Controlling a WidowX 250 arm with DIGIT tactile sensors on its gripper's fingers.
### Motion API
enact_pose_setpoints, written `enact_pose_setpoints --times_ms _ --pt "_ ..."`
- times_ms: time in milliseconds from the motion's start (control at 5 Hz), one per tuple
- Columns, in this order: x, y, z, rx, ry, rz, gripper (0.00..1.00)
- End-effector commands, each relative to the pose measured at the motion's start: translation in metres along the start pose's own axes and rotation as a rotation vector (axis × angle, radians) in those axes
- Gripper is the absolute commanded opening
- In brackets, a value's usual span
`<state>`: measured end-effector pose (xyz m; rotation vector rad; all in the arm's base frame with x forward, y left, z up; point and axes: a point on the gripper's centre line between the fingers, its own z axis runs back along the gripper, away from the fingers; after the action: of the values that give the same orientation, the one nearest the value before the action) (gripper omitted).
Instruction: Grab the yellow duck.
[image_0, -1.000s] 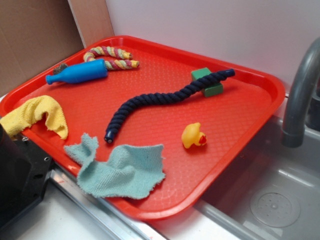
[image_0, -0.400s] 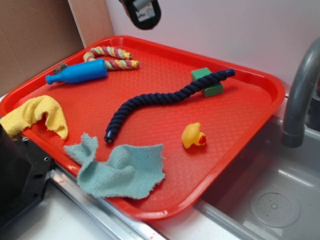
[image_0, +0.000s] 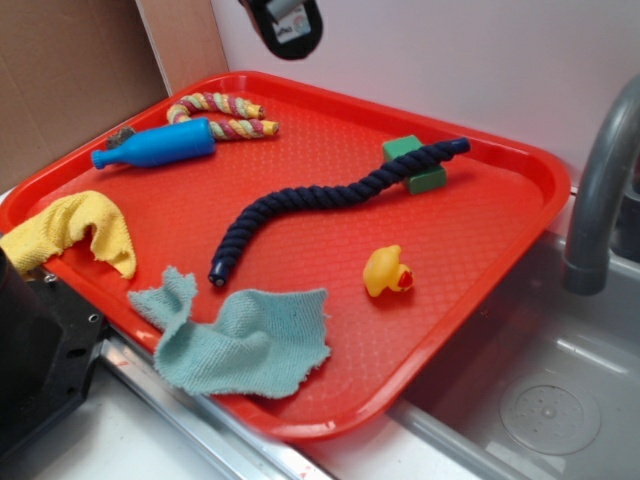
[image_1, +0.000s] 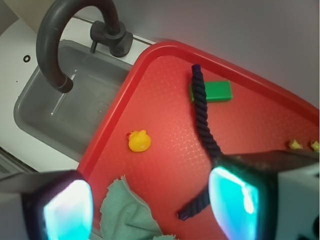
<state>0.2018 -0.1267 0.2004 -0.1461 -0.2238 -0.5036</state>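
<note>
While the arm has come into view high above the far edge since a second ago, nothing has moved on the red tray (image_0: 500, 215), the largest item, which fills the space under the jaws (image_1: 150, 202). These stand wide open, empty, well above the surface. The dark blue rope (image_1: 202, 125) runs ahead of the right pad, crossing the green block (image_1: 217, 91). The teal cloth (image_1: 125, 215) lies between the pads. The yellow duck (image_1: 139, 141), smallest, sits ahead of the gap, slightly left, untouched; a descent is judged the remaining step.
</note>
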Motion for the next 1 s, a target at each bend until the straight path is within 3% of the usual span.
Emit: enact_pose_setpoints --times_ms 0,200,400,800 --pt "0.015 -0.026 -0.058 -0.052 -0.008 -0.35 1.0" --pt "0.027 -0.016 -0.103 -0.082 0.071 -0.508 1.0" --pt "0.034 -0.021 -0.124 -0.106 0.117 -0.637 1.0" --pt "0.026 -0.029 -0.15 -0.174 0.179 -0.672 1.0"
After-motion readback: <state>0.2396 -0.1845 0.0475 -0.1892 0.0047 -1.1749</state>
